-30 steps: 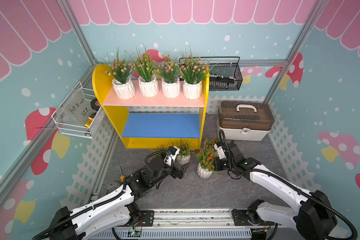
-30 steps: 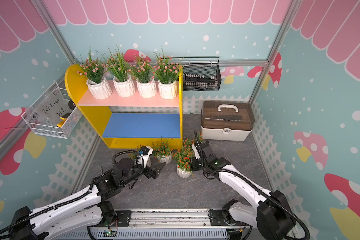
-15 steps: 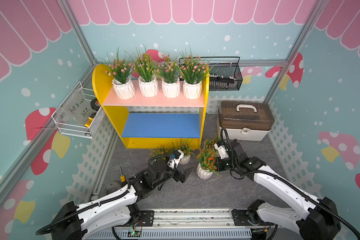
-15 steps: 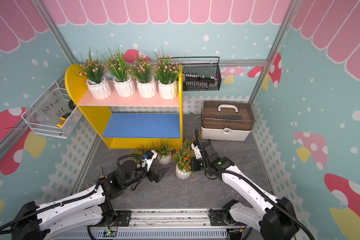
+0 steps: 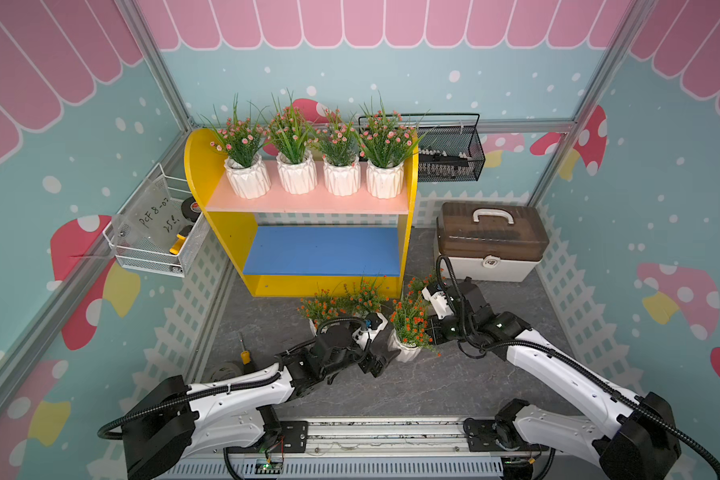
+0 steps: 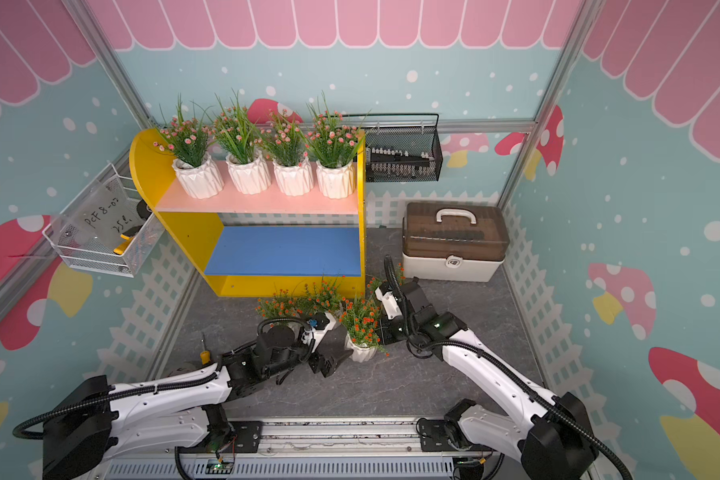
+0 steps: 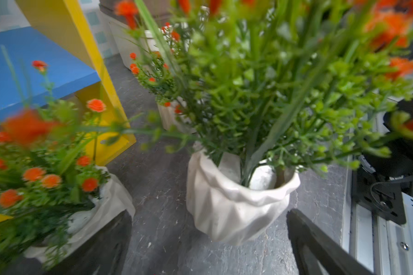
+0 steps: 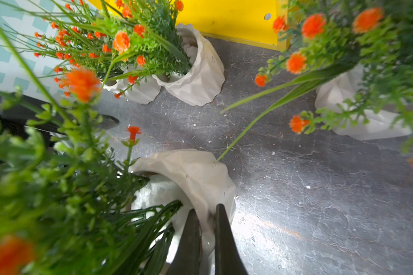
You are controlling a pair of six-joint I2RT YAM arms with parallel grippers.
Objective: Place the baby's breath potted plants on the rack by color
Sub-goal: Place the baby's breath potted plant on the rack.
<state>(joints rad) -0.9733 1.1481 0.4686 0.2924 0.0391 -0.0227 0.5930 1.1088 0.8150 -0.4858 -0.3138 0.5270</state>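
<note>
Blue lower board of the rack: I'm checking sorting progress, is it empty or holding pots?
Empty. In both top views the blue lower board is bare; the orange-red plants are in front of the rack, not on it.

A clear sheet (image 5: 154,217) in the white wire basket (image 5: 142,261) bears handwritten "PCF 8-02". A second line below it begins "25"; its last mark is unclear.

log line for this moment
right gripper: shut on orange plant pot rim | left gripper: open beside it | pink plants: four on upper board | lower board: no plants
</note>
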